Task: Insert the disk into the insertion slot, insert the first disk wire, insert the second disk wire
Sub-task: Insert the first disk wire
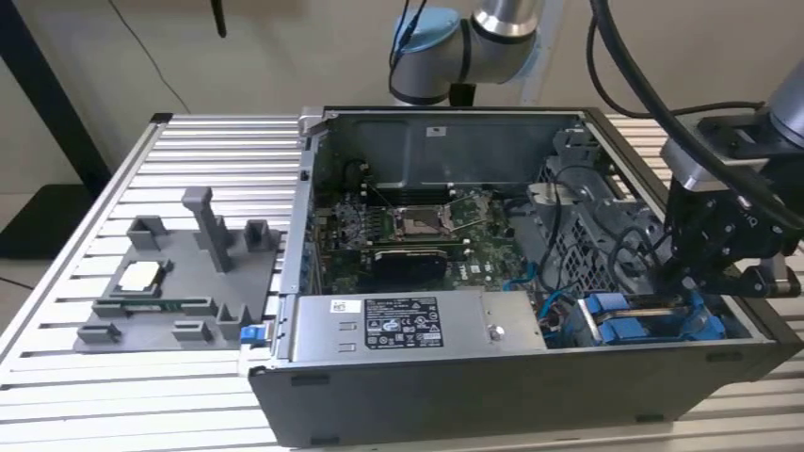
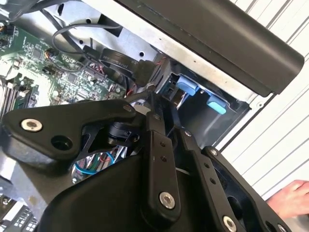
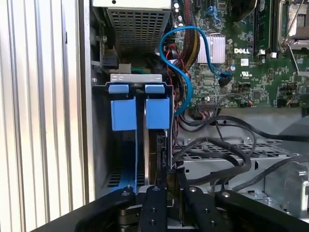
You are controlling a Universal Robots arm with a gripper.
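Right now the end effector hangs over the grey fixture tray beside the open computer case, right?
No. The end effector hangs over the insertion slot inside the open computer case, not the tray beside it; the exterior view shows this.

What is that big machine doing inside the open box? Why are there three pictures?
That is a robot arm with a gripper, its grabbing hand. The box is an open computer case on a ribbed metal table. The exterior view looks from outside; both wrist views come from cameras riding on the arm. The gripper is down at the insertion slot, the bay with blue clips. I cannot tell whether it holds anything. A grey tray of parts lies beside the case, and a person's hand peeks into the second wrist view.
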